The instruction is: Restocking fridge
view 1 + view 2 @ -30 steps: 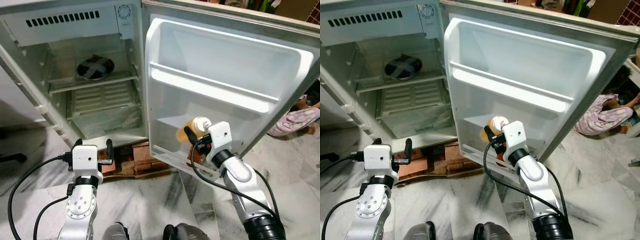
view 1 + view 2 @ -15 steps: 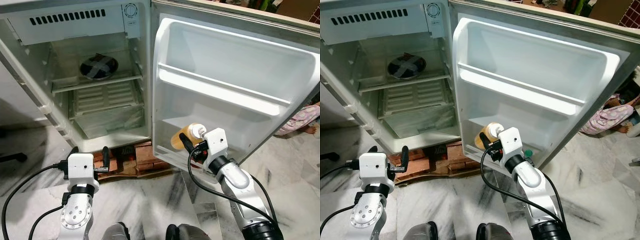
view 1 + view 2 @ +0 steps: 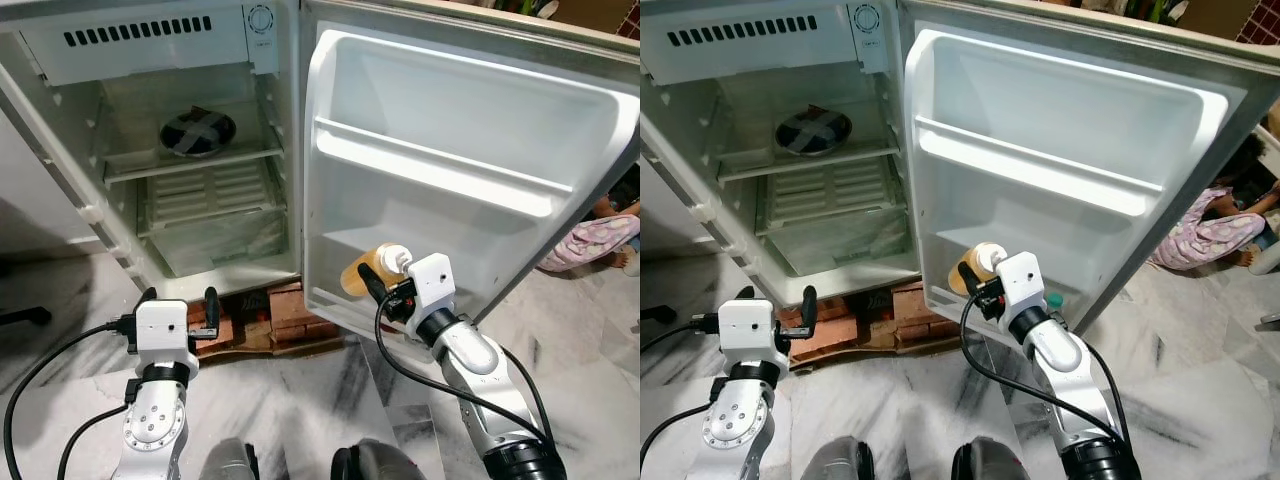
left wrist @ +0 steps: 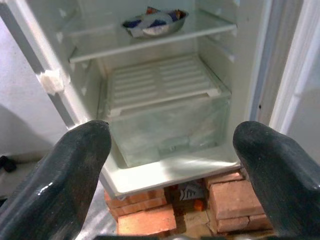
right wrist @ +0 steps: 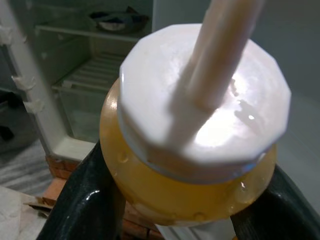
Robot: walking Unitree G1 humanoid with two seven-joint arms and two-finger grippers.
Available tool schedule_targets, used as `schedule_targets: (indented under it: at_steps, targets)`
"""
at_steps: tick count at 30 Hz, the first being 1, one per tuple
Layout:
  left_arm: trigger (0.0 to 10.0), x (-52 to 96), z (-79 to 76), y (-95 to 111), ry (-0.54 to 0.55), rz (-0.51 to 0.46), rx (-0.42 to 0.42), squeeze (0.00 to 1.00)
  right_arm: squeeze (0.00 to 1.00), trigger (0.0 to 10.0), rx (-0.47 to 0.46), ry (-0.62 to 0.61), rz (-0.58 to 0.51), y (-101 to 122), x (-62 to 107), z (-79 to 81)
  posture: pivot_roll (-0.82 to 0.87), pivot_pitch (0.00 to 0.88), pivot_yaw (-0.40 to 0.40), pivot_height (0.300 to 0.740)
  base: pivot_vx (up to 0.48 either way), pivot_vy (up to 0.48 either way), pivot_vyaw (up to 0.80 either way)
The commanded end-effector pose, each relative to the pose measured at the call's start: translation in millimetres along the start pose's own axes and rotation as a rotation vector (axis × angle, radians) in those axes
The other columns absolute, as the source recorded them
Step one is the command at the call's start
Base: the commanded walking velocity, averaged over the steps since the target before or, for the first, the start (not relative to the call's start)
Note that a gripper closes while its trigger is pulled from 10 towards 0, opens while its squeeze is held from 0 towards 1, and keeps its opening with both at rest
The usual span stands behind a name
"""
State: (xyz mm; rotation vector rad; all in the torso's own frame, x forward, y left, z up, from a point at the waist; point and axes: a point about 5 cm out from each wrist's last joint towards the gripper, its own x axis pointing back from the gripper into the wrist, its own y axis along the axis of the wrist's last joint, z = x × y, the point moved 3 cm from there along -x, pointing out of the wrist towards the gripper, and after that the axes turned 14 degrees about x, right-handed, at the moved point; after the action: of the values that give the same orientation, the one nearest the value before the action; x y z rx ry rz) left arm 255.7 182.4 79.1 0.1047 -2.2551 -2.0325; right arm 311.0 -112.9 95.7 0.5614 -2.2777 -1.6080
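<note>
At the lowest rack of the open fridge door, an orange juice bottle with a white cap is held by the right gripper, its fingers pinched on the body. The bottle is judged not yet placed: it hangs just before the rack's front rail. A green-capped item already stands there. Inside the fridge, a covered bowl is seen on the shelf. The left gripper is spread and holds nothing. Free room remains along the rack.
</note>
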Motion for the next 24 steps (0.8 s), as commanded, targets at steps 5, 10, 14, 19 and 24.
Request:
schedule_targets:
  at_steps: [5, 10, 14, 19, 24]
  targets:
    - [10.0, -0.2, 2.3, -2.8, 0.01, 0.012, -0.011, 0.0, 0.0, 10.0, -0.01, 0.005, -0.004, -0.5, -0.4, 2.0, -0.01, 0.159, -0.035, 0.617, 0.0, 0.0, 0.0]
    - [10.0, -0.8, 2.0, -1.2, 0.009, 0.004, -0.019, 0.0, 0.0, 10.0, -0.012, 0.007, -0.011, 1.3, -1.1, 2.9, -0.01, 0.161, -0.036, 0.617, 0.0, 0.0, 0.0]
    - [10.0, -1.8, 2.4, 0.7, 0.006, -0.001, -0.009, 0.0, 0.0, 10.0, -0.01, 0.007, -0.014, 2.3, -2.9, 2.5, -0.01, 0.175, -0.039, 0.617, 0.0, 0.0, 0.0]
    - [10.0, -1.3, 1.8, 2.0, -0.005, -0.009, -0.005, 0.0, 0.0, 10.0, -0.006, 0.001, -0.022, 4.0, -5.4, 0.5, -0.01, 0.169, -0.038, 0.617, 0.0, 0.0, 0.0]
    - [10.0, -2.2, 0.6, 1.5, -0.007, -0.009, -0.003, 0.0, 0.0, 10.0, 0.002, -0.005, -0.025, 4.6, -5.9, -0.9, -0.01, 0.162, -0.036, 0.617, 0.0, 0.0, 0.0]
